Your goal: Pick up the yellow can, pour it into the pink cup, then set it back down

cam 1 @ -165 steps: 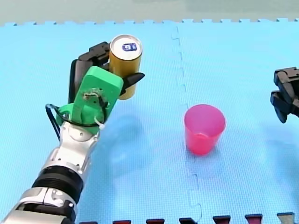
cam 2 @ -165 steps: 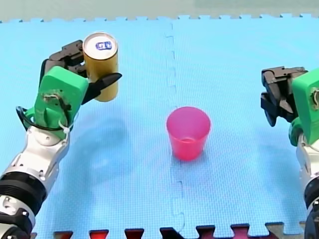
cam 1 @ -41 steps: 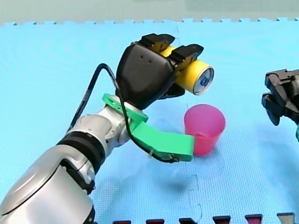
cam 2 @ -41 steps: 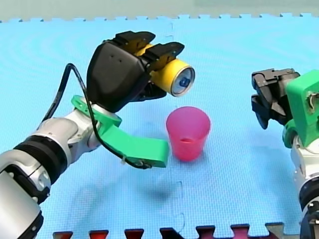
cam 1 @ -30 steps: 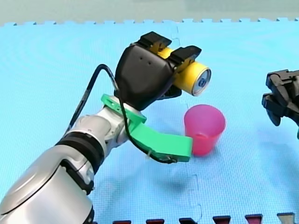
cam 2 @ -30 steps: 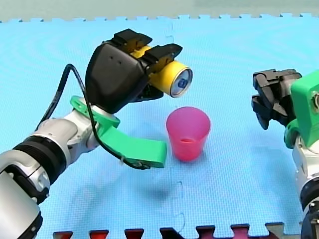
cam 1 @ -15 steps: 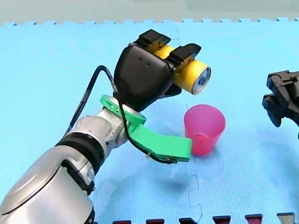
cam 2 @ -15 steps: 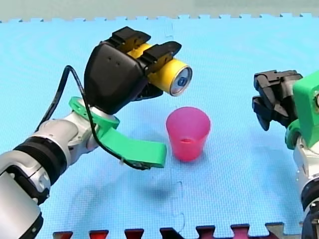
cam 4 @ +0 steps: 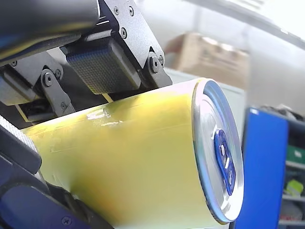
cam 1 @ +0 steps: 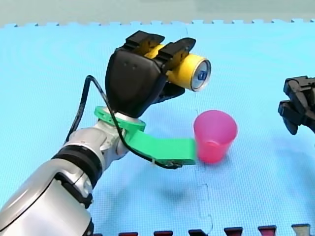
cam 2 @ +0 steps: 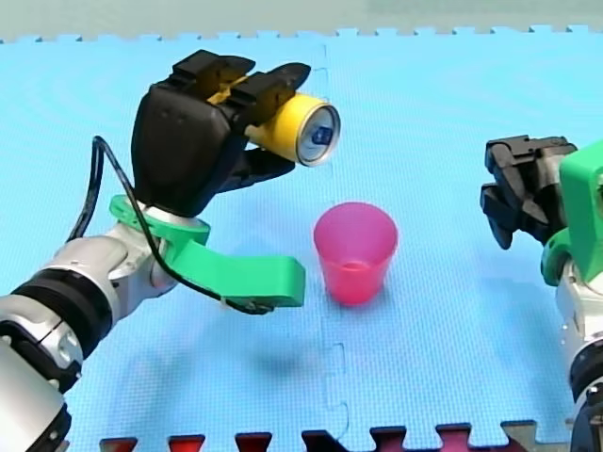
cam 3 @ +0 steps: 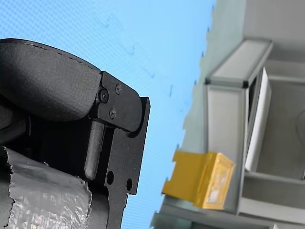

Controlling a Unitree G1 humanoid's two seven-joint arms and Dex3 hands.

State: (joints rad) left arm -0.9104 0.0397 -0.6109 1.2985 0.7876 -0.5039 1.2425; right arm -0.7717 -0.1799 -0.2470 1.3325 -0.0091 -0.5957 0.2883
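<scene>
Sideways yellow can (cam 1: pixel 189 72) gripped in left hand (cam 1: pixel 135 81) near pink cup (cam 1: pixel 215 135) — right hand (cam 2: pixel 523 193) open, empty, apart.

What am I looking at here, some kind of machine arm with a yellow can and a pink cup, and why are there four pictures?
This is a humanoid robot with two arms, each ending in a three-finger hand. The two wide pictures are taken from its head, looking down at a blue foam mat. The two close-up pictures come from cameras at its wrists.

The left hand, the black one, grips the yellow can in the air. The can is tipped onto its side, with its top pointing toward the side where the pink cup is. The cup stands upright on the mat. The second wrist view shows that same can close up, clamped between the fingers.

The right hand is at the mat's right side and holds nothing.
</scene>
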